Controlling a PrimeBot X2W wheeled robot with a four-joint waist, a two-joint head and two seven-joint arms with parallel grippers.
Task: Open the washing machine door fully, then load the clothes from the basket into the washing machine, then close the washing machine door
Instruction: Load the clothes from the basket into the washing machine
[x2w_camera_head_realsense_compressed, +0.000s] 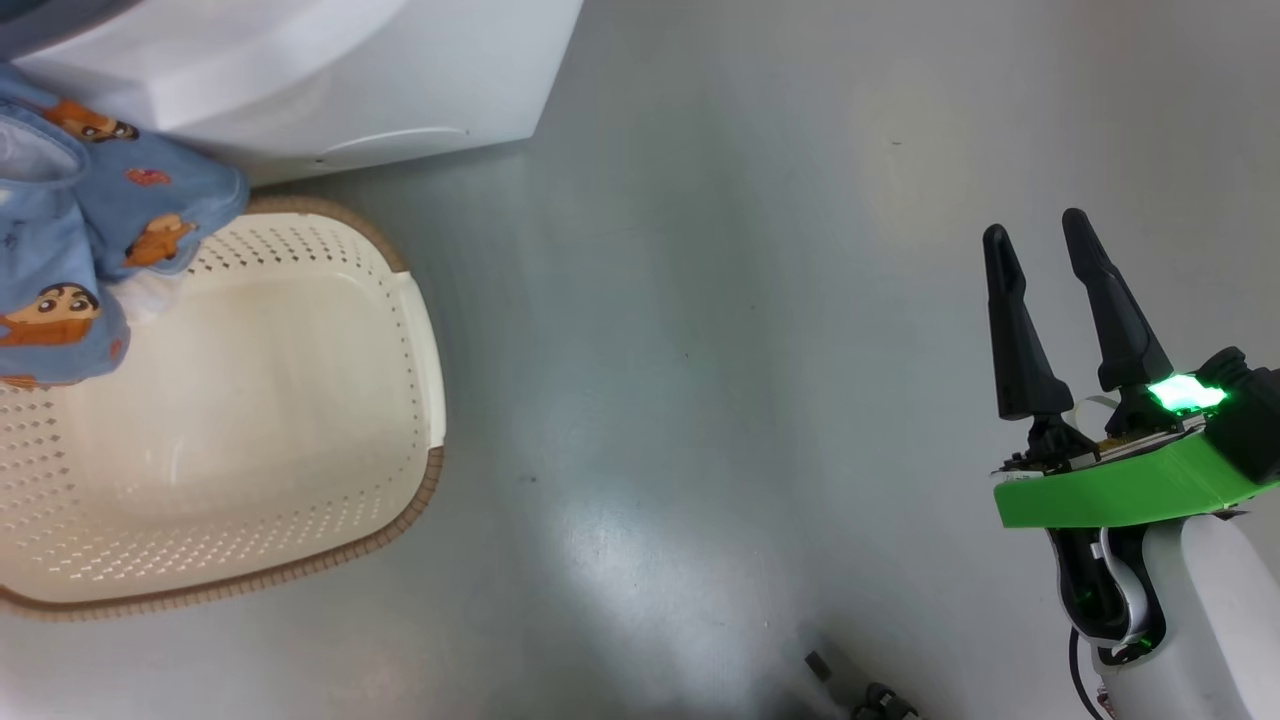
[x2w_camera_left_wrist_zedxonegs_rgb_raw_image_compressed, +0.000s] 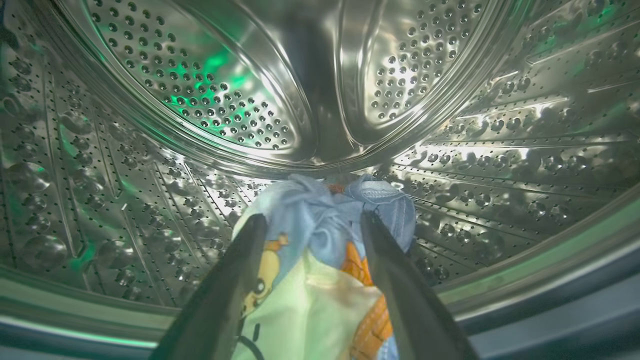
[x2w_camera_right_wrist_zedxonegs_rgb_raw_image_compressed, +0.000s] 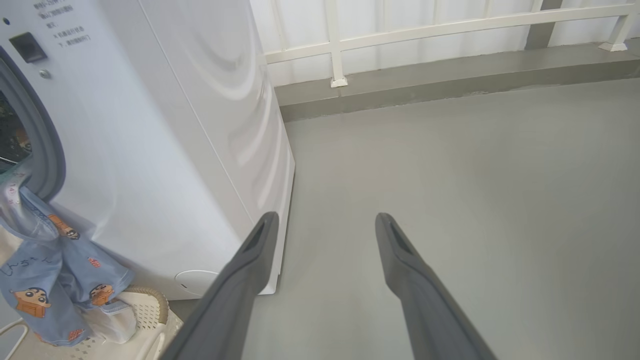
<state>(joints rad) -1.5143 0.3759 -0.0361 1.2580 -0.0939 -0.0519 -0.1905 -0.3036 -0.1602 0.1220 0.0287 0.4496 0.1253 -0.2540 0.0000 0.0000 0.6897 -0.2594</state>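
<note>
Loading, nearly done | left pincer (x2w_camera_left_wrist_zedxonegs_rgb_raw_image_compressed: 312, 217) spread inside drum (x2w_camera_left_wrist_zedxonegs_rgb_raw_image_compressed: 200, 90), garment (x2w_camera_left_wrist_zedxonegs_rgb_raw_image_compressed: 305, 225) loose between its tips | right pincer (x2w_camera_head_realsense_compressed: 1035, 228) spread over floor (x2w_camera_head_realsense_compressed: 700, 300) | hanging garment (x2w_camera_right_wrist_zedxonegs_rgb_raw_image_compressed: 45, 280) trails from washer (x2w_camera_right_wrist_zedxonegs_rgb_raw_image_compressed: 175, 150) onto basket (x2w_camera_head_realsense_compressed: 420, 350), perhaps the same piece | left: tuck in, shut door

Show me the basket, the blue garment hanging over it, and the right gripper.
basket (x2w_camera_head_realsense_compressed: 250, 420), head view, bare inner floor.
blue garment (x2w_camera_head_realsense_compressed: 60, 250), head view, middle of fabric.
right gripper (x2w_camera_head_realsense_compressed: 1035, 225), head view, midway between fingertips.
</note>
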